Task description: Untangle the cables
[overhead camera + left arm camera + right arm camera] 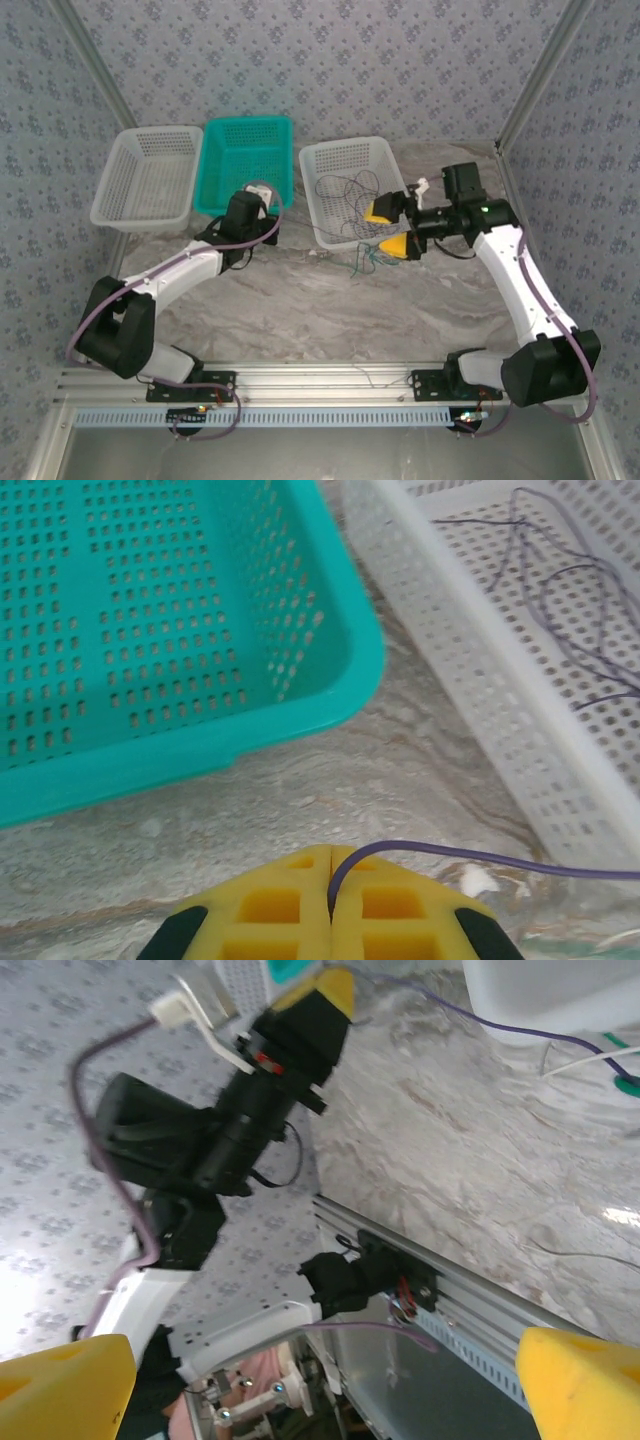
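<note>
My left gripper point(330, 880) is shut on a thin purple cable point(500, 860), which leaves the yellow fingers and runs off to the right just above the table. From above, this gripper point(262, 195) sits by the teal basket's front right corner. More dark cables point(350, 195) lie looped in the white basket point(345, 148); green and pale strands point(368, 262) spill over its front edge onto the table. My right gripper point(388, 228) hovers at that basket's front right corner, open, with nothing between its fingers. In its wrist view the right gripper point(320, 1385) stands wide apart and the purple cable point(500, 1030) stretches past the left arm.
The teal basket point(245, 122) stands left of the cable basket, and a second white basket point(150, 132) is at the far left. An aluminium rail point(320, 385) carrying both arm bases runs along the near edge. Patterned walls close in the back and both sides.
</note>
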You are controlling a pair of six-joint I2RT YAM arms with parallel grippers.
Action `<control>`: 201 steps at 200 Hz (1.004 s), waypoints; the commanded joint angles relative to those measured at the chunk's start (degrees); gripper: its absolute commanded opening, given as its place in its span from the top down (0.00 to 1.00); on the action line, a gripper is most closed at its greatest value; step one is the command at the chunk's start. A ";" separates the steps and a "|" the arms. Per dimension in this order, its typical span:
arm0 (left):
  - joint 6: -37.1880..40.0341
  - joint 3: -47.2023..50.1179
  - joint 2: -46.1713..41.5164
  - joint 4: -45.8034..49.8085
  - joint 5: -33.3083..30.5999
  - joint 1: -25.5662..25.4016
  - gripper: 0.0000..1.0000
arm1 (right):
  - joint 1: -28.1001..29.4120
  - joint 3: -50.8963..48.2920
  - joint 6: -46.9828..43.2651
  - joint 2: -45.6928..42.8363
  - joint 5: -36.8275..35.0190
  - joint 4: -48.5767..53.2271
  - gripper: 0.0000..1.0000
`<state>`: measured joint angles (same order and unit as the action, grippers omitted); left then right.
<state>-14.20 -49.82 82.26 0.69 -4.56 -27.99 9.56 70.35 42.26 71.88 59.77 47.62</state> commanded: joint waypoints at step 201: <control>-1.47 3.10 -18.29 2.07 12.43 5.81 1.00 | 21.20 -15.94 -40.21 -1.03 -62.59 -37.98 0.00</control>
<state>-16.93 -44.58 65.45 1.45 4.69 -21.52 30.57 52.40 10.59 64.77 3.64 18.17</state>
